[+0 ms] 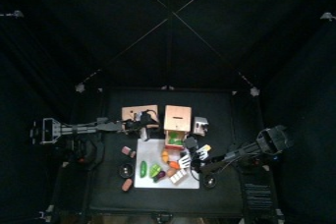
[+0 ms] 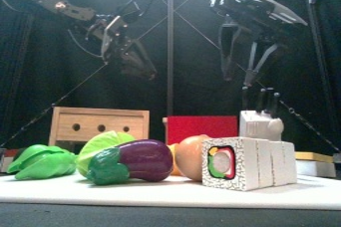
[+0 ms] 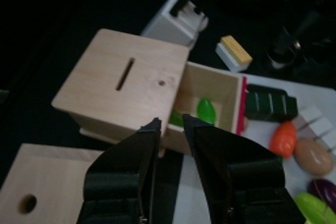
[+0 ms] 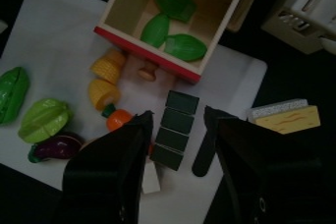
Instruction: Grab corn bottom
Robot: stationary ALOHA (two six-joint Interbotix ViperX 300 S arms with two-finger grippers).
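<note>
Yellow corn pieces (image 4: 102, 81) lie on the white board (image 4: 53, 51) just outside the open red-fronted wooden box (image 4: 171, 17), beside the dark sushi pieces (image 4: 174, 125). The right gripper (image 4: 168, 154) hangs above them with its jaws spread wide, holding nothing. The left gripper (image 3: 171, 140) hovers over the wooden block with holes, jaws parted and empty.

On the table (image 1: 105, 196), a mat (image 1: 182, 182) lies near the front edge with the eggplant (image 2: 138, 159) and sushi roll (image 2: 244, 163) at its front; two wooden boxes (image 1: 159, 118) stand behind, the knife block (image 2: 261, 124) to their right
</note>
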